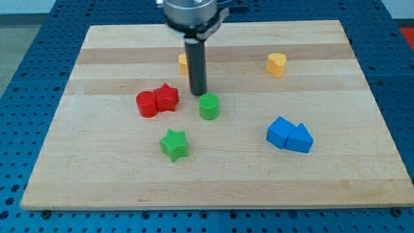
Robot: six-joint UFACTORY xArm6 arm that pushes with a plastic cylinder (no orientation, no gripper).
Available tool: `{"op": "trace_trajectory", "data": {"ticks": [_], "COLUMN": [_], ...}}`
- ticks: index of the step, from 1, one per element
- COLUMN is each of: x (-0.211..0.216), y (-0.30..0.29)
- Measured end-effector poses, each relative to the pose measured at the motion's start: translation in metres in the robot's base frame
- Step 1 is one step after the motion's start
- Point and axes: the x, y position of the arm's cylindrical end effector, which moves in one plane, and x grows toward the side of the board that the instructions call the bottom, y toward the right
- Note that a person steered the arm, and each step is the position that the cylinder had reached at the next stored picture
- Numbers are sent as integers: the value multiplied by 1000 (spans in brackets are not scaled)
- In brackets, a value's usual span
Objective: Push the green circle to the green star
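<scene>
On the wooden board (362, 181), my tip (198, 94) stands just above the upright green circle (209, 107).

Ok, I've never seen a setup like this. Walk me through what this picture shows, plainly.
This is a robot arm seen by one camera looking down at a slant on a wooden board. The arm has no hand. It ends in a dark rod, and its lower end, my tip, slides along the board to push blocks. Nothing is held.

My tip stands just above and slightly left of the green circle, close to it. The green star lies below and to the left of that circle, apart from it.

Elsewhere lie a red circle and a red star touching each other, two blue blocks side by side at the right, a yellow heart near the top, and a yellow-orange block partly hidden behind the rod.
</scene>
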Motion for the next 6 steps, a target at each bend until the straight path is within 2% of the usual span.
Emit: {"op": "trace_trajectory", "data": {"ticks": [1, 3, 6], "x": [8, 46, 46], "y": [28, 28, 15]}}
